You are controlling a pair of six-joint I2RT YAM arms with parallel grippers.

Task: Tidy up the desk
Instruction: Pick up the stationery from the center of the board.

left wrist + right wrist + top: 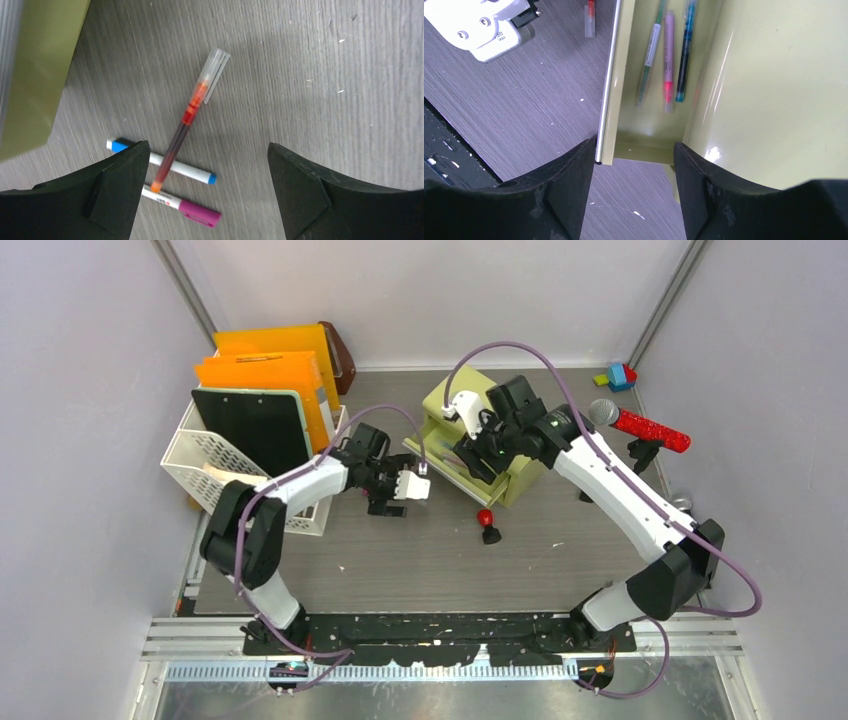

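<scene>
On the desk (420, 560) lie three pens, seen in the left wrist view: a red pen with a clear cap (186, 120) lying across a white marker with blue ends (180, 169), and beside them a marker with a magenta cap (197, 211). My left gripper (207, 146) hangs open above them and holds nothing; the top view shows the left gripper (388, 502) left of the cabinet. My right gripper (635, 146) is open at the end of the open drawer (621, 75), its left fingertip (583, 160) close to the metal handle. Three pens (668, 55) lie in the drawer.
The yellow-green drawer cabinet (525, 465) stands mid-desk. A white file rack (215, 465) with orange folders and a black clipboard fills the left. A red-topped knob (487, 524) stands in front of the cabinet. A red microphone (645, 426) and toy blocks (617, 377) sit at right.
</scene>
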